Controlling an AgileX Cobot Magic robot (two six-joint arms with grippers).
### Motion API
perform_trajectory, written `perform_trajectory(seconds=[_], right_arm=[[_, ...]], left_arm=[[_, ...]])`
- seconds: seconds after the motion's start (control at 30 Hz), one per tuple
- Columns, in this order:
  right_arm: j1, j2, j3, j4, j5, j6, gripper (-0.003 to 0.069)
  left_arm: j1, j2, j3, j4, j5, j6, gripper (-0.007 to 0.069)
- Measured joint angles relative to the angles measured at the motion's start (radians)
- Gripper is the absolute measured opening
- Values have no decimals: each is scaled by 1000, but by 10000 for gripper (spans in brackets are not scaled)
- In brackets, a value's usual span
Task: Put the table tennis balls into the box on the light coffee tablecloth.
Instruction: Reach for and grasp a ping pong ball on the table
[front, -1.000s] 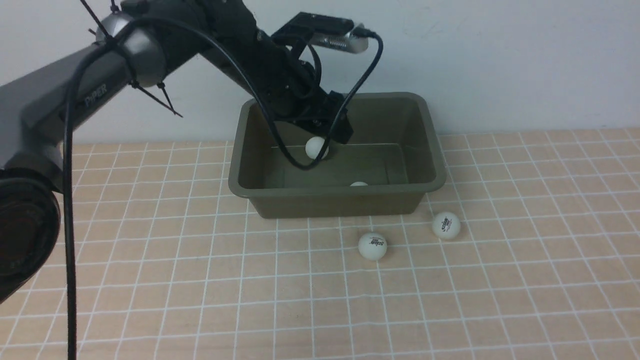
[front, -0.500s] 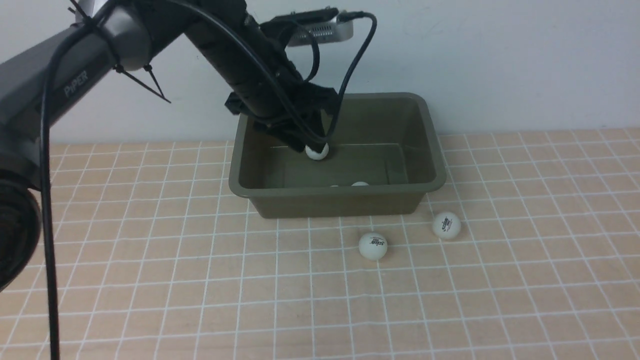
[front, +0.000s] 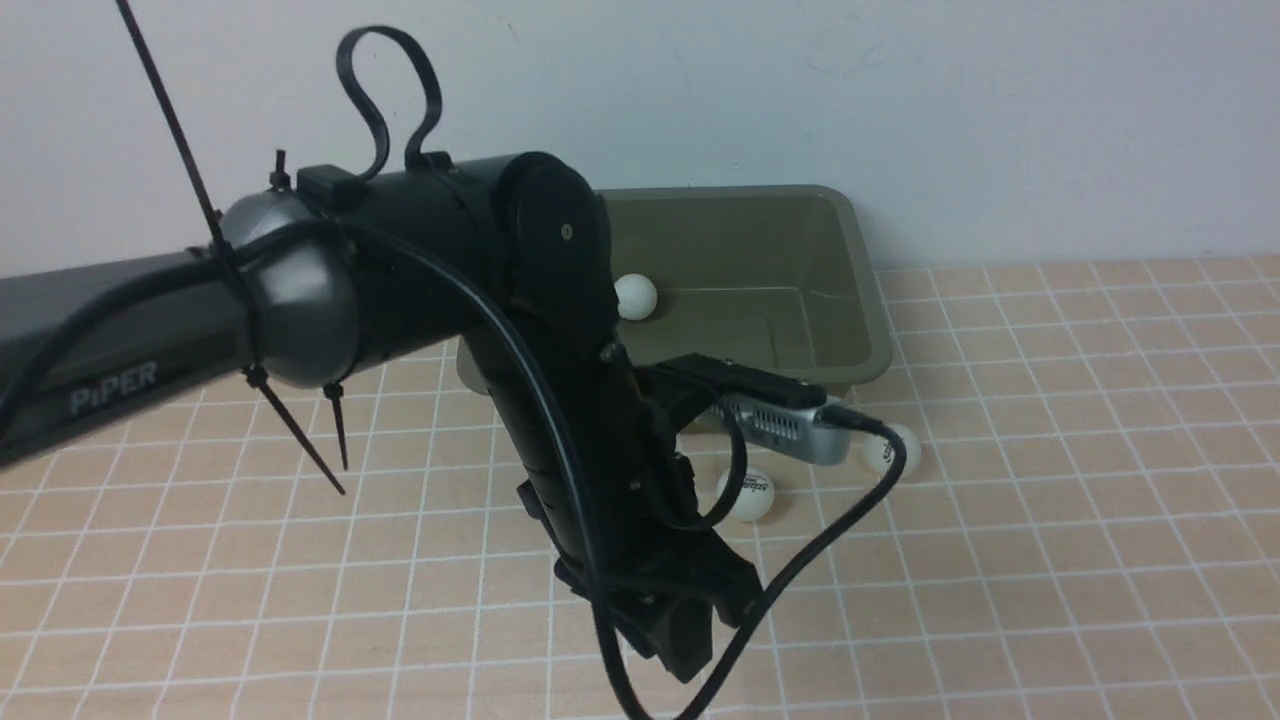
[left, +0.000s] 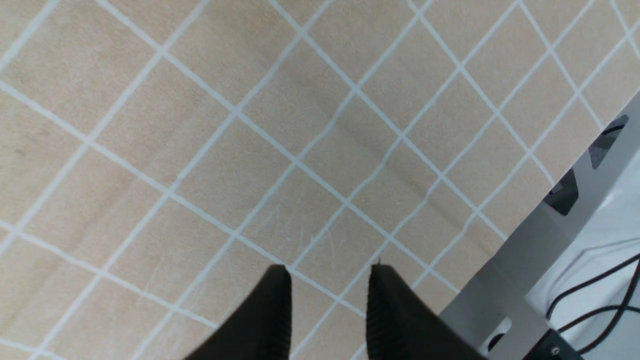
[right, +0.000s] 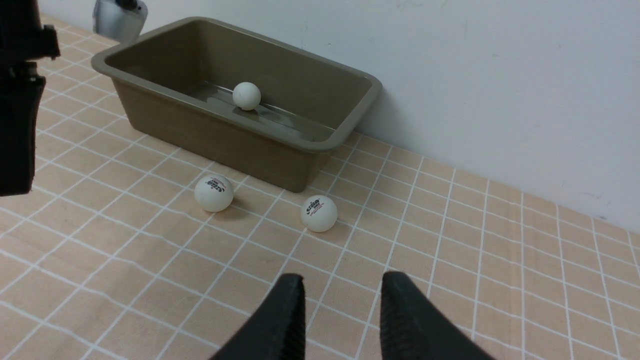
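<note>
The olive-grey box (front: 868, 330) stands at the back on the light coffee tablecloth (front: 1050, 520). White table tennis balls lie inside it, one also seen in the right wrist view (right: 246, 95). Two logo-printed balls lie on the cloth in front of the box (right: 214, 192) (right: 319, 213); in the front view they (front: 752, 492) (front: 897, 447) are partly hidden by my left arm. My left gripper (front: 683, 655) (left: 327, 272) is open and empty, low over bare cloth near the front. My right gripper (right: 344, 282) is open and empty, short of the two balls.
My left arm (front: 520, 330) and its cable cross the middle of the front view and hide the box's left part. The table's front edge and a grey frame (left: 540, 250) show beside the left gripper. A white wall (front: 1000, 120) stands right behind the box.
My left arm has left the box and swung down toward the front of the table. One ball seen in the box before still lies there.
</note>
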Motion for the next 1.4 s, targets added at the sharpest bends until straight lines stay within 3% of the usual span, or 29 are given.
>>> perform_trajectory(seconds=[0.17, 0.33, 0.6, 0.7, 0.83, 0.93, 1.1, 1.4], right_arm=[[0, 0, 0, 0, 0, 0, 209], [0, 0, 0, 0, 0, 0, 209], [0, 1, 0, 40, 9, -25, 209], [0, 43, 0, 137, 57, -137, 209], [0, 174, -3, 298, 79, -274, 209], [0, 304, -28, 340, 78, -323, 209], [0, 593, -170, 294, 74, -337, 209], [0, 1112, -493, 242, 93, -241, 209]], left_arm=[[-12, -32, 2, 81, -2, 9, 162], [-12, -105, 5, 242, -2, -17, 162], [-12, -282, 7, 522, 3, -201, 162], [-12, -364, 9, 613, 8, -273, 162], [-12, -416, 9, 648, 16, -320, 162], [-12, -433, 10, 649, 20, -330, 162], [-12, -459, 11, 635, 25, -332, 162], [-12, -466, 11, 587, -4, -330, 162]])
